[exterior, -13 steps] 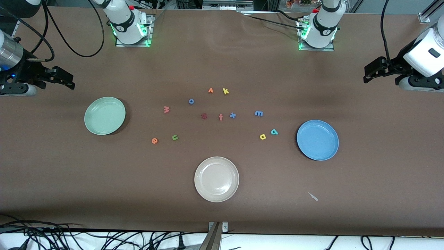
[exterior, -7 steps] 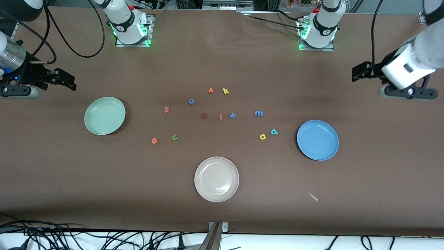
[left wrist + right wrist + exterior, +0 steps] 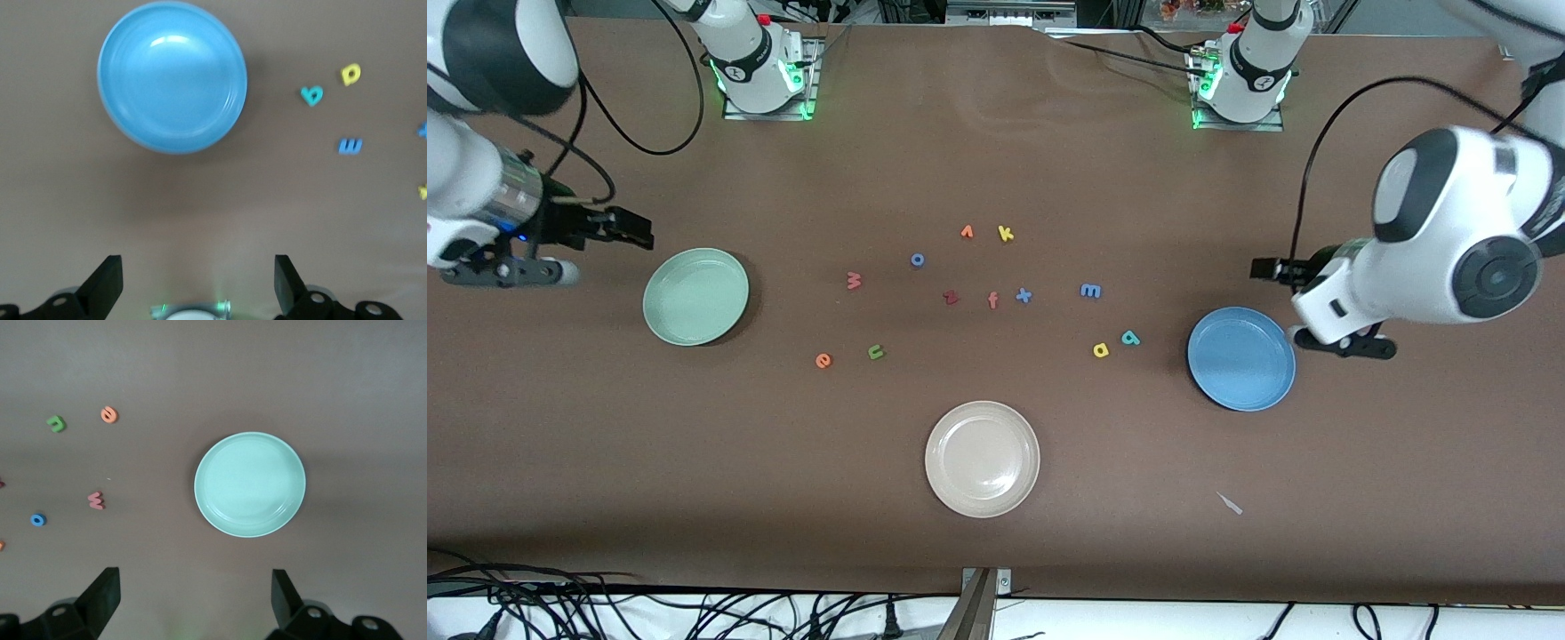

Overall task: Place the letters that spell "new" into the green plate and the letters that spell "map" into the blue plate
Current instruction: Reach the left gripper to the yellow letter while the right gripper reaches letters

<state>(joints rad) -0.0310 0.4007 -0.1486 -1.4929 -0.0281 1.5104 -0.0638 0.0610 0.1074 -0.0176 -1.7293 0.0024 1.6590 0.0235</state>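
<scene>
The pale green plate (image 3: 695, 296) lies bare toward the right arm's end of the table. The blue plate (image 3: 1241, 358) lies bare toward the left arm's end. A salmon w (image 3: 854, 281), an orange e (image 3: 823, 360) and a green n (image 3: 876, 352) lie on the table between the green plate and the middle. A blue m (image 3: 1090, 291), a yellow a (image 3: 1101, 350) and a teal p (image 3: 1130, 338) lie beside the blue plate. My right gripper (image 3: 636, 236) hangs open over bare table beside the green plate (image 3: 250, 484). My left gripper (image 3: 1263, 268) hangs open over bare table beside the blue plate (image 3: 172, 77). Both hold nothing.
A beige plate (image 3: 983, 459) sits nearest the front camera, mid-table. Other letters lie in the middle: a blue o (image 3: 917, 260), an orange letter (image 3: 967, 232), a yellow k (image 3: 1006, 234), a dark red z (image 3: 951, 298), a salmon f (image 3: 992, 300), a blue x (image 3: 1024, 295). A small pale scrap (image 3: 1230, 503) lies near the front edge.
The left arm has swung in from the table's end, bringing its gripper next to the blue plate. The right gripper has shifted a little toward the green plate. No letter has moved.
</scene>
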